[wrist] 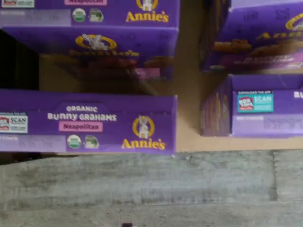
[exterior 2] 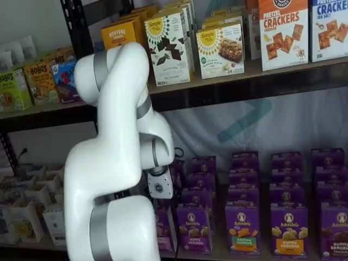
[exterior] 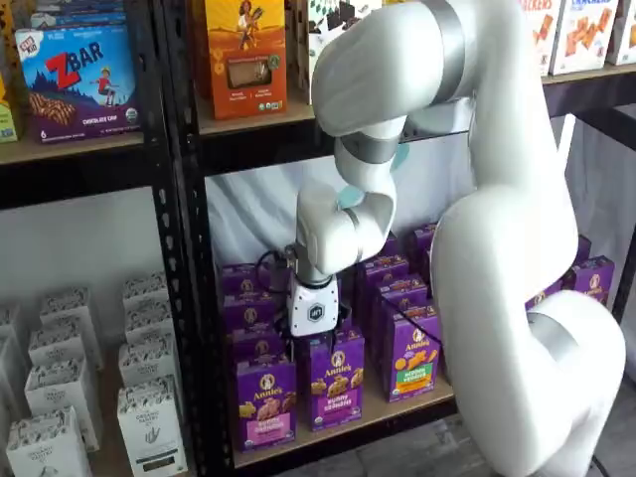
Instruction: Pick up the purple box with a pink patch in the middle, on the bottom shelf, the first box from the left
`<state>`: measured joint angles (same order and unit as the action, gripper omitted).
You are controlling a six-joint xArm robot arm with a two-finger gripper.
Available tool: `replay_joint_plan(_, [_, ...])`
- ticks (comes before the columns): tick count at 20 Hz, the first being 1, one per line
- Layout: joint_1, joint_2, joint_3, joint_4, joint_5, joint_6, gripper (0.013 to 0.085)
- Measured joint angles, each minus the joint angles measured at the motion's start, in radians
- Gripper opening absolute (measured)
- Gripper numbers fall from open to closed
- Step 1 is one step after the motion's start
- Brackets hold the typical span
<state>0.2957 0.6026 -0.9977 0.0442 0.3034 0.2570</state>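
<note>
The purple box (exterior: pixel 266 399) stands upright at the front left of the bottom shelf (exterior: pixel 393 409), with a pink band across its front. In the wrist view I see its lid (wrist: pixel 87 124), marked "Bunny Grahams Neapolitan" on a pink label. In a shelf view the arm hides most of it (exterior 2: pixel 165 231). My gripper (exterior: pixel 316 340) hangs just above and behind this box, among the purple cartons. Its white body shows in both shelf views, but the fingers are not plainly seen.
A like carton with a darker purple patch (exterior: pixel 336 383) stands right beside it, then one with a green-and-orange patch (exterior: pixel 415 353). More Annie's cartons stand in rows behind. A black rack post (exterior: pixel 189 298) is at the left, with white boxes (exterior: pixel 149 427) beyond it.
</note>
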Motion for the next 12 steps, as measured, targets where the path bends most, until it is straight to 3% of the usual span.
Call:
replay_joint_plan(6, [0.016, 0.021, -0.04, -0.006, 0.014, 0.022, 0.085])
replay_joint_plan(12, [0.024, 0.033, -0.065, -0.065, 0.032, 0.087, 0.085])
